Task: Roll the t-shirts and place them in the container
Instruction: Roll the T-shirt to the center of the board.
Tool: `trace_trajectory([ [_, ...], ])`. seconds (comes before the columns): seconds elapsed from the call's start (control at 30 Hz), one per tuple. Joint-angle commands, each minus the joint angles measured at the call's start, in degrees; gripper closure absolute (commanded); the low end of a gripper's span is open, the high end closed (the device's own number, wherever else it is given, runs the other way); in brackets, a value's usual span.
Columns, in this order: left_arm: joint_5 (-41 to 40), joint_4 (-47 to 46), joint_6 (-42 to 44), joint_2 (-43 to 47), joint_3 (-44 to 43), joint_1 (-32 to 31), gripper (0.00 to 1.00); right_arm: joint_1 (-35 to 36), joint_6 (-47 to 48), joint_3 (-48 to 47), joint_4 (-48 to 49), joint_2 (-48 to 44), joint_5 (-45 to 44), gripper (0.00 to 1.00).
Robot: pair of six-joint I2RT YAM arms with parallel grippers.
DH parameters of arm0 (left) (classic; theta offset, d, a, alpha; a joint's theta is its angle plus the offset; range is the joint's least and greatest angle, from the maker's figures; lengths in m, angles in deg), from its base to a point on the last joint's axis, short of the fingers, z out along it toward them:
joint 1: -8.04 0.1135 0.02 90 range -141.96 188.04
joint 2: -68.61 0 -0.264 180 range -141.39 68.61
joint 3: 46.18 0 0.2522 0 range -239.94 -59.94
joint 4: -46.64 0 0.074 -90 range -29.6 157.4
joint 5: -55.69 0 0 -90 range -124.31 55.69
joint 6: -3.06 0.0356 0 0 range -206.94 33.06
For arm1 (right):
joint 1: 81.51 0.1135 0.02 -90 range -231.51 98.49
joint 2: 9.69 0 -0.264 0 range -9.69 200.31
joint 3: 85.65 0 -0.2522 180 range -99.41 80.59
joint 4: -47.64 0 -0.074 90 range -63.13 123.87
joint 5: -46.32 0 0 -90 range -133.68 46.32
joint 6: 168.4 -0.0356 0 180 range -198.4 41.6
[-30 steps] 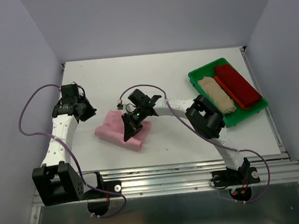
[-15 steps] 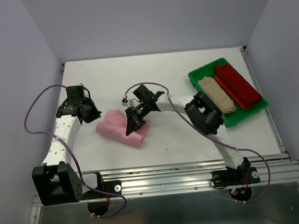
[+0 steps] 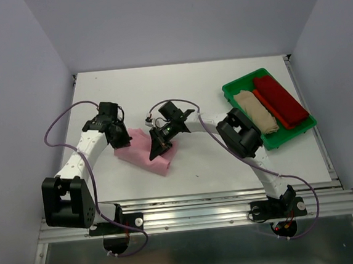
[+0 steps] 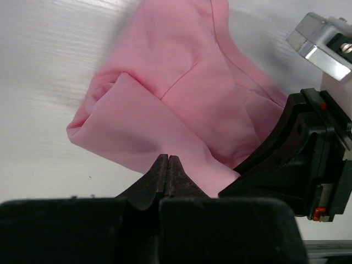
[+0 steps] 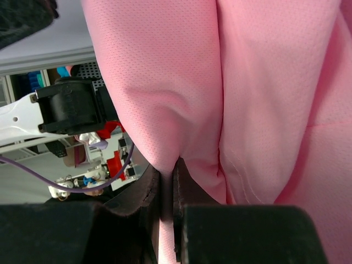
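The light pink t-shirt (image 3: 142, 155) lies partly folded on the white table, left of centre. My right gripper (image 3: 156, 150) is shut on a fold of it; in the right wrist view (image 5: 166, 179) the pink fabric (image 5: 264, 82) runs between the two fingers. My left gripper (image 3: 121, 140) is shut at the shirt's left edge. In the left wrist view its closed tips (image 4: 168, 158) rest over the pink cloth (image 4: 165, 93) with nothing visible between them. A beige t-shirt (image 3: 256, 112) and a dark red t-shirt (image 3: 279, 101) lie rolled in the tray.
The green plastic tray (image 3: 243, 78) stands at the back right of the table. The right arm's forearm and elbow (image 3: 239, 136) stretch across the table's middle. The right gripper's black body (image 4: 297, 154) is close beside my left fingers. Purple cables loop by both arms.
My left arm has swung right, from left of the table up to the pink shirt's left edge. The right gripper stays shut on the shirt, which has bunched slightly.
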Motion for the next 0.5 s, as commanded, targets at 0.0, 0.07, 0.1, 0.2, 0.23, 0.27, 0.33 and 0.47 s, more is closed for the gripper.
trace_trajectory([
  [0.0, -3.41, 1.16, -1.05, -0.81, 0.18, -0.93, 1.00, -0.72, -0.64, 0.39, 2.58, -0.15, 1.13, 0.98],
  [0.07, -5.24, 1.42, -1.32, -0.90, -0.26, -1.02, 1.00, -0.72, -0.81, 0.48, 2.58, -0.15, 1.04, 0.98],
  [0.1, -5.70, 1.86, -1.49, -0.98, -0.44, -1.11, 1.00, -0.72, -0.90, 0.56, 2.85, -0.15, 0.95, 0.98],
  [0.2, -6.67, 2.56, -1.67, -0.72, -0.79, -1.29, 1.00, -1.25, -1.60, 0.74, 3.55, 0.02, 0.69, 0.99],
  [0.23, -6.76, 2.65, -1.67, -0.63, -0.62, -1.37, 1.00, -1.25, -1.78, 0.74, 3.64, 0.03, 0.60, 0.99],
  [0.27, -6.67, 2.39, -1.76, -0.37, -0.35, -1.37, 1.00, -1.25, -1.69, 0.65, 3.73, 0.11, 0.51, 0.99],
  [0.33, -6.50, 1.95, -1.76, -0.63, 0.44, -1.46, 1.00, -1.25, -1.96, 0.92, 4.08, 0.20, 0.42, 0.99],
  [0.47, -6.14, 0.99, -1.93, -1.77, 1.50, -1.72, 1.00, -1.25, -2.05, 1.62, 4.43, 0.11, -0.19, 0.99],
])
